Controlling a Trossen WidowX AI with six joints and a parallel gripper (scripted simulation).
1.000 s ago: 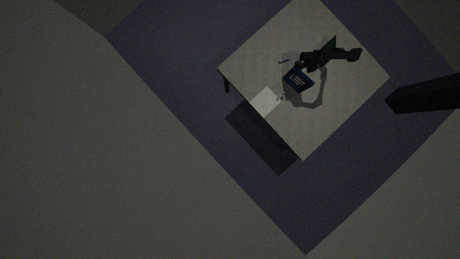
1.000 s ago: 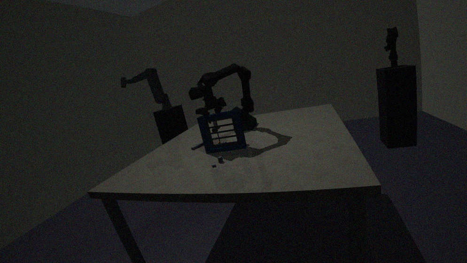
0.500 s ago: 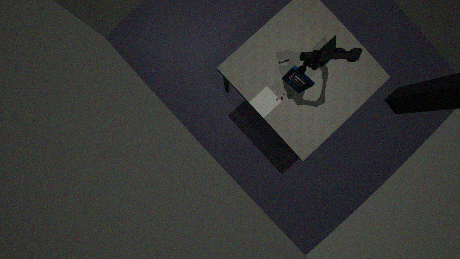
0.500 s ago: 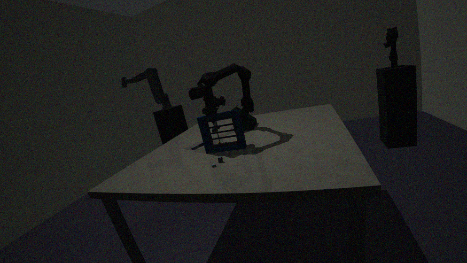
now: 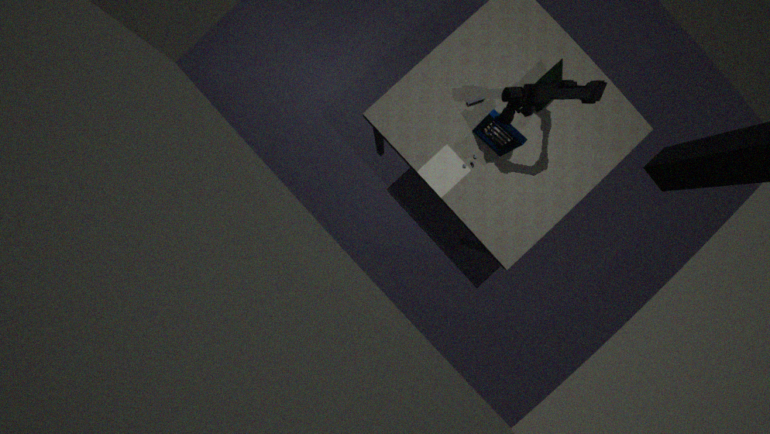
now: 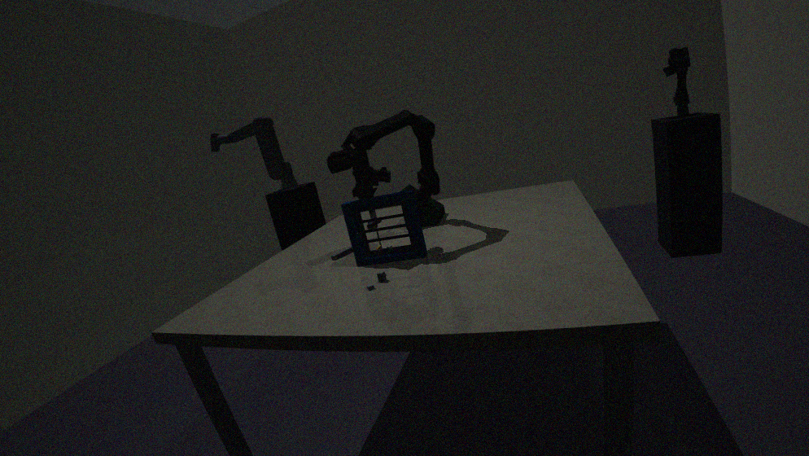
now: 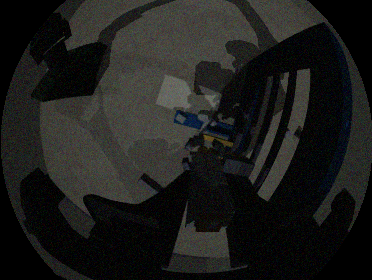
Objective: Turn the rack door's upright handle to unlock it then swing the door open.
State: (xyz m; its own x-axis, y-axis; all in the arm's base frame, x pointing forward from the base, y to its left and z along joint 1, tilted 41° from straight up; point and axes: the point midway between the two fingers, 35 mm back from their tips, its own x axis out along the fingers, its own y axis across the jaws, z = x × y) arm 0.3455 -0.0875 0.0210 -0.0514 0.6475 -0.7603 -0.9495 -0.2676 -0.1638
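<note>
The blue rack (image 5: 500, 150) (image 6: 420, 240) (image 7: 336, 107) stands on the table (image 5: 582, 150) (image 6: 509, 294), with dark cross bars in its opening. It is dim, and the door's angle does not show clearly. My gripper (image 6: 372, 219) (image 7: 205, 176) points down beside the rack, on its side towards my arm's base. In the wrist view the fingers stand close on both sides of the dark upright handle (image 7: 209, 195) and are shut on it. The handle's turn cannot be told. In the top view my arm hides the fingertips.
A dark bar (image 5: 475, 101) (image 6: 341, 254) (image 7: 150, 183) lies beside the rack. Small items (image 5: 472, 164) (image 6: 382, 277) lie in front of it, near a pale sheet (image 5: 444, 170). A dark green panel (image 5: 555, 71) stands by my arm. Two other arms stand on pedestals (image 6: 295, 215) (image 6: 688, 186) off the table.
</note>
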